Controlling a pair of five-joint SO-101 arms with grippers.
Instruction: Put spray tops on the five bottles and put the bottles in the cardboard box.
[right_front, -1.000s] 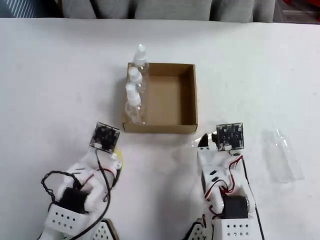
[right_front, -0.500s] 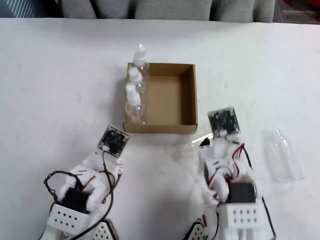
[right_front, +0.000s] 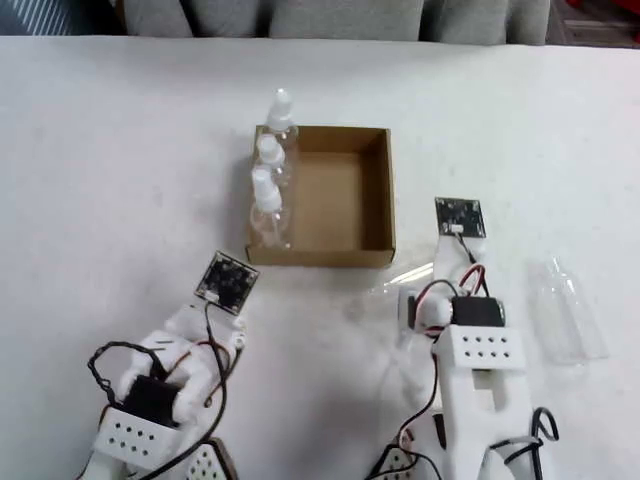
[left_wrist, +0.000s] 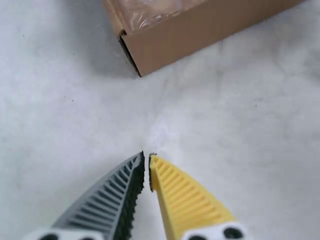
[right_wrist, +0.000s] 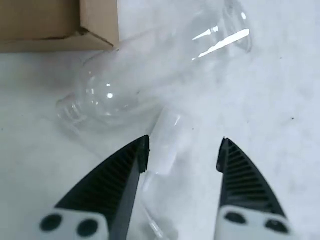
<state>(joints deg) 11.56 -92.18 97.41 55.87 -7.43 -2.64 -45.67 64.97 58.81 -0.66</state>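
The cardboard box (right_front: 340, 195) sits mid-table, with three capped spray bottles (right_front: 268, 160) standing along its left wall. A clear uncapped bottle (right_wrist: 150, 75) lies on its side by the box's near right corner (right_wrist: 97, 22). My right gripper (right_wrist: 182, 152) hangs open just short of it, a small translucent cylinder (right_wrist: 165, 135) on the table between its fingers. Another clear bottle (right_front: 568, 310) lies farther right. My left gripper (left_wrist: 146, 159) is shut and empty, low over the table near the box's left front corner (left_wrist: 132, 52).
The white table (right_front: 120, 180) has open room left of the box and behind it. The right arm's body (right_front: 478, 400) and the left arm's body (right_front: 150, 400) fill the near edge. Chair backs line the far side.
The right arm has stretched forward, carrying its wrist camera past the level of the box's right front corner. The left wrist shifted slightly right and then held still.
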